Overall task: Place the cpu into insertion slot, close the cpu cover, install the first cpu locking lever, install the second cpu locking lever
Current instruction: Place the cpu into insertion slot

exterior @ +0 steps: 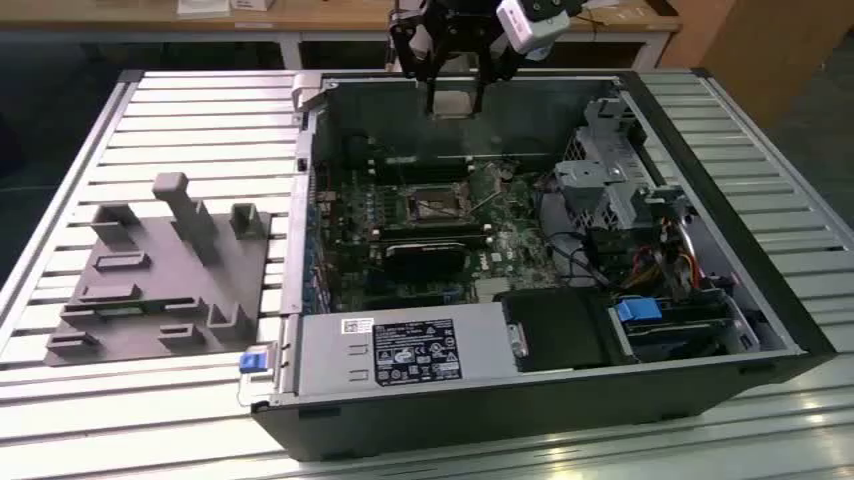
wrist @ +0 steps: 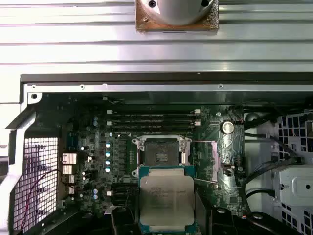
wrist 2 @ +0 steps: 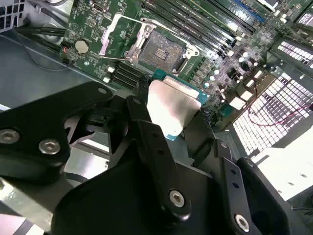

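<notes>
From where I stand, the gripper [exterior: 453, 90] hangs over the open computer case [exterior: 534, 415], its jaws closed on opposite edges of the cpu [exterior: 453, 104], which sits flat and well above the board. Below it the insertion slot [wrist: 161, 154] lies bare, a dark square of fine contacts inside a silvery rim amid green circuit board. The cpu cover [wrist 2: 108, 35], a thin bright metal frame, is swung open beside the slot. The chip's top is dull matt grey on a teal-edged base. The danger I see is a skewed arrival: a chip that is rotated or tilted could catch a corner on the rim or crush those contacts. Its smooth, thin edges could also slip in the grip.
</notes>
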Action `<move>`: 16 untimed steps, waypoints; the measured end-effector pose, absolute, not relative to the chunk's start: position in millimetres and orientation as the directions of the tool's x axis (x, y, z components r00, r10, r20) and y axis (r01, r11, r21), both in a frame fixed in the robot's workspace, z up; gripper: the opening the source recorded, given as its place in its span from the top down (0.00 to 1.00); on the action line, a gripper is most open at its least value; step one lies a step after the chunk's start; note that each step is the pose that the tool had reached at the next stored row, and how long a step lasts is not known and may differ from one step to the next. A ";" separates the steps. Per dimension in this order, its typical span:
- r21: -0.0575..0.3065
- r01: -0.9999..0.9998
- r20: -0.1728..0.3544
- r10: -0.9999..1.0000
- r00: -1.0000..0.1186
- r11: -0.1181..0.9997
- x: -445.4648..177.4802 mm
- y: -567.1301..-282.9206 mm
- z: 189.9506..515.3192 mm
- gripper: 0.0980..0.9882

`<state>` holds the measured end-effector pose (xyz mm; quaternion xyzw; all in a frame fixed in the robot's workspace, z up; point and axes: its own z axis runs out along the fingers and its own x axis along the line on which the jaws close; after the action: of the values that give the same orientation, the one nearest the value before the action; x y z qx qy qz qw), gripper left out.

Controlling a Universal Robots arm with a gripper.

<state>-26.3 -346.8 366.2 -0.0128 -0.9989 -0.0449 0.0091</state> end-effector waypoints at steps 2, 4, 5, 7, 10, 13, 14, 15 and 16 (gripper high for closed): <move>0.089 0.026 0.019 0.025 -1.000 0.996 -26.3 -346.8 366.2 0.51; 0.089 0.026 0.019 0.025 -1.000 0.996 -26.3 -346.8 366.2 0.51; 0.089 0.026 0.019 0.025 -1.000 0.996 -26.3 -346.8 366.2 0.51; 0.089 0.026 0.019 0.025 -1.000 0.996 -26.3 -346.8 365.9 0.51; 0.089 0.026 0.019 0.025 -1.000 0.996 -26.3 -346.8 364.6 0.51; 0.089 0.026 0.019 0.025 -1.000 0.996 -26.3 -346.8 362.4 0.51; 0.089 0.026 0.019 0.025 -1.000 0.996 -26.3 -346.8 361.5 0.51; 0.089 0.026 0.019 0.025 -1.000 0.996 -26.3 -346.8 360.7 0.51; 0.089 0.026 0.019 0.025 -1.000 0.996 -26.3 -346.8 359.7 0.51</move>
<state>-26.3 -346.8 359.7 -0.0128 -0.9989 -0.0448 0.0091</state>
